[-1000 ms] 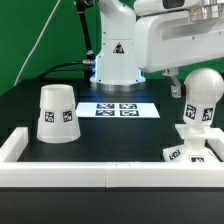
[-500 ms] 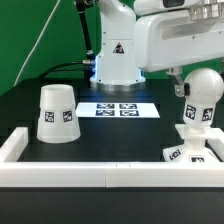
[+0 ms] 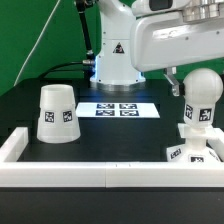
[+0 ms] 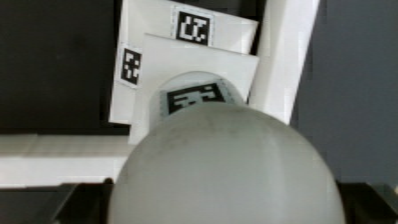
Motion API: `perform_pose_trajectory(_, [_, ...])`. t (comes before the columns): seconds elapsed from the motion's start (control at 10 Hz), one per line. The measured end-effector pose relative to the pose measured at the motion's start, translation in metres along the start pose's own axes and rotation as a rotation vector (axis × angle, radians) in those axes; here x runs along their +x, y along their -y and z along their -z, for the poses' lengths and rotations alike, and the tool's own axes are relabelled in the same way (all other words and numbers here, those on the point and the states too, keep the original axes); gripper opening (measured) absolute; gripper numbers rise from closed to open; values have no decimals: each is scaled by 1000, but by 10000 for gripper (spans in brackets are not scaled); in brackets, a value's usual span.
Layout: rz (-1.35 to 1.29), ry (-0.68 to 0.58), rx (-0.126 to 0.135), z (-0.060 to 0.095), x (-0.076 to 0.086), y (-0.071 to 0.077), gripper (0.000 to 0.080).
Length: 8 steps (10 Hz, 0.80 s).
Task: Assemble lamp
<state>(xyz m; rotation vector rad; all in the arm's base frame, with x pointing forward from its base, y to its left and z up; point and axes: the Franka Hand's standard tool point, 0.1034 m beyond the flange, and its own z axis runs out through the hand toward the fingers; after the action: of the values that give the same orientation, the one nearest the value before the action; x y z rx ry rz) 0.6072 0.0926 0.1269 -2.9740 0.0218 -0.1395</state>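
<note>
The ball-headed bulb (image 3: 201, 92) stands upright on the flat base (image 3: 188, 153) at the exterior view's right, just behind the front rail. My gripper (image 3: 182, 86) hangs around the bulb's head, a dark finger showing at its side. In the wrist view the bulb (image 4: 214, 160) fills the gap between my dark fingers (image 4: 50, 205), with the tagged base (image 4: 192, 28) beyond it. The gripper looks shut on the bulb. The cone shade (image 3: 56, 112) stands alone on the table at the exterior view's left, wide end down.
The marker board (image 3: 119, 108) lies in the middle at the back, in front of the arm's white pedestal (image 3: 117, 58). A long white rail (image 3: 80, 176) borders the front and bends back at the left corner (image 3: 14, 146).
The white hand has turned slightly in place. The shade has not moved, but the base has turned a little.
</note>
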Motion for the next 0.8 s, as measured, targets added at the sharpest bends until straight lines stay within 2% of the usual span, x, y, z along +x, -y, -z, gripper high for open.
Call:
perform_pose_trajectory(0.7, [-551,-43,18,-1,0,4,580])
perform_pose_trajectory(0.8, [-676,-34,32,-2,-1,5,580])
